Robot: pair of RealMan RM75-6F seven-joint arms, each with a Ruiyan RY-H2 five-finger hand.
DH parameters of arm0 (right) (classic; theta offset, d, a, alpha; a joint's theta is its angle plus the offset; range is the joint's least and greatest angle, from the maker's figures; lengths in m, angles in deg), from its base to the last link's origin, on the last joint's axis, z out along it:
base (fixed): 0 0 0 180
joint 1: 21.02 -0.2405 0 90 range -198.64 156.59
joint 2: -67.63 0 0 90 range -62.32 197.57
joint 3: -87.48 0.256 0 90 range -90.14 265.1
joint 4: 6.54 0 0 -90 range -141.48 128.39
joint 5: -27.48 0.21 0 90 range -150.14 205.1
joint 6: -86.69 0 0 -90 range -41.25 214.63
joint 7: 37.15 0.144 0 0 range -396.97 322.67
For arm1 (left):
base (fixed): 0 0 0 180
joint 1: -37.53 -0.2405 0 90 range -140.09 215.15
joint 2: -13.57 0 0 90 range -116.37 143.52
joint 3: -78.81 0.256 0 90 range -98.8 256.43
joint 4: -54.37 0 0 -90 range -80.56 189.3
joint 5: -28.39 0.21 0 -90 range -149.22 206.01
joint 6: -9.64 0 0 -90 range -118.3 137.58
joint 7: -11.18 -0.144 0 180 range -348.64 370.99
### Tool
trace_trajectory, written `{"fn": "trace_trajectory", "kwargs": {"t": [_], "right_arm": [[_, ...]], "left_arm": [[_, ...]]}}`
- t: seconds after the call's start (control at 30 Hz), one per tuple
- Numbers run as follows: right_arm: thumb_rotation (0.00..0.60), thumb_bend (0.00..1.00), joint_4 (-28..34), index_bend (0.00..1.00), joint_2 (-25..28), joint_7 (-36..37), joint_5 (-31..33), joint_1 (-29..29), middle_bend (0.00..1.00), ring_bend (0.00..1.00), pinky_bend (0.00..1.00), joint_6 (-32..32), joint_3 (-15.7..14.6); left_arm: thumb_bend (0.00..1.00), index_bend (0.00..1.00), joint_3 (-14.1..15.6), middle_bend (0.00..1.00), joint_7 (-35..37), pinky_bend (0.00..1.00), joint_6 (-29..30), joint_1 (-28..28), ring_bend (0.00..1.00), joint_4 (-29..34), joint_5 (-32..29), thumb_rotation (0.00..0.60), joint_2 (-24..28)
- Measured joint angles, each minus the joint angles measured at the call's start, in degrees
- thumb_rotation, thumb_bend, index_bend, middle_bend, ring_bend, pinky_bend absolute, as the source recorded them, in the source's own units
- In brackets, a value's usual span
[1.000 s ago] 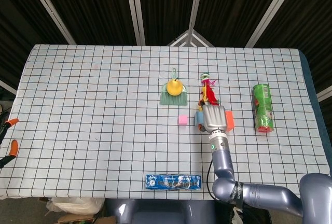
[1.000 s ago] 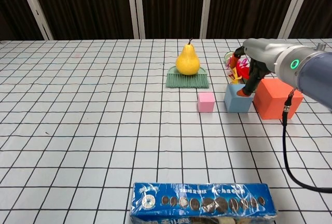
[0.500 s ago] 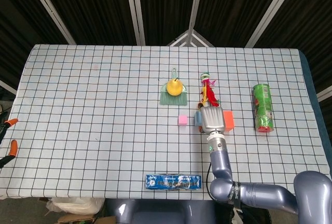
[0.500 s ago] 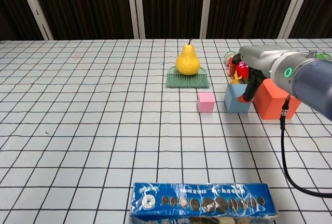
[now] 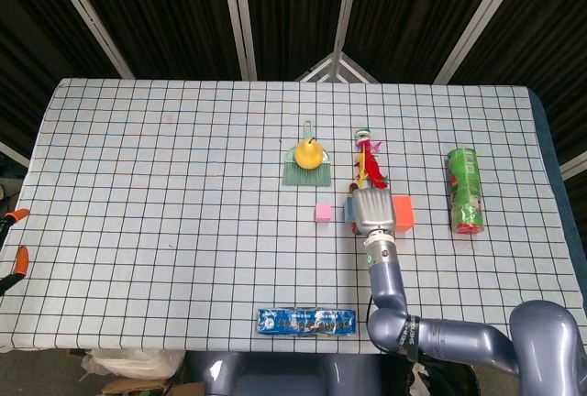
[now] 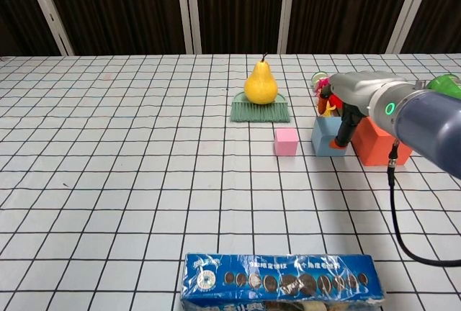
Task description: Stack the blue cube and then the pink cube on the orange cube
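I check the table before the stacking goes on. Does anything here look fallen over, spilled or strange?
The green can lies on its side near the table's right edge. A yellow pear sits on the small green brush, an odd place for it. Nothing looks spilled or broken.

- Right hand [image 5: 373, 212]: head view shows only its grey back; fingers hidden beneath. Grip state indeterminate.
- Small blue cube [image 6: 328, 137]: right side covered by the hand in chest view; only a sliver shows overhead.
- Orange cube [image 6: 378, 143]: partly behind hand and forearm.
- Blue plastic-wrapped snack box [image 6: 281, 280]: lower part cut by chest frame's bottom edge.
- Green cylindrical can [image 6: 446, 83]: clipped at right edge.
- Left hand: outside chest view; only fingertips show at head view's left edge.
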Motion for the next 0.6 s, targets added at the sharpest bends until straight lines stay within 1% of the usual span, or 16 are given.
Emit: {"fn": "trace_trajectory", "kwargs": {"t": [0.1, 0.33, 0.6], "right_arm": [[0.600, 0.29, -0.95, 0.35, -0.07, 0.20, 0.50, -0.10, 1.00, 1.00, 1.00, 0.80, 0.03], [0.600, 0.29, -2.50, 0.44, -0.41, 1.24, 0.66, -0.14, 1.00, 1.00, 1.00, 2.28, -0.16], [0.600, 0.29, -2.43, 0.46, -0.39, 2.70, -0.89, -0.11, 1.00, 1.00, 1.00, 2.23, -0.09]], "left_arm": [[0.58, 0.20, -0.06, 0.06, -0.11, 0.00, -0.05, 0.00, 0.00, 0.00, -0.16, 0.600, -0.04], [0.58, 0.20, -0.10, 0.06, -0.71, 0.00, -0.44, 0.19, 0.00, 0.05, -0.37, 0.600, -0.21], [0.58, 0.20, -0.13, 0.06, -0.74, 0.00, -0.43, 0.21, 0.00, 0.08, -0.41, 0.600, -0.25]]}}
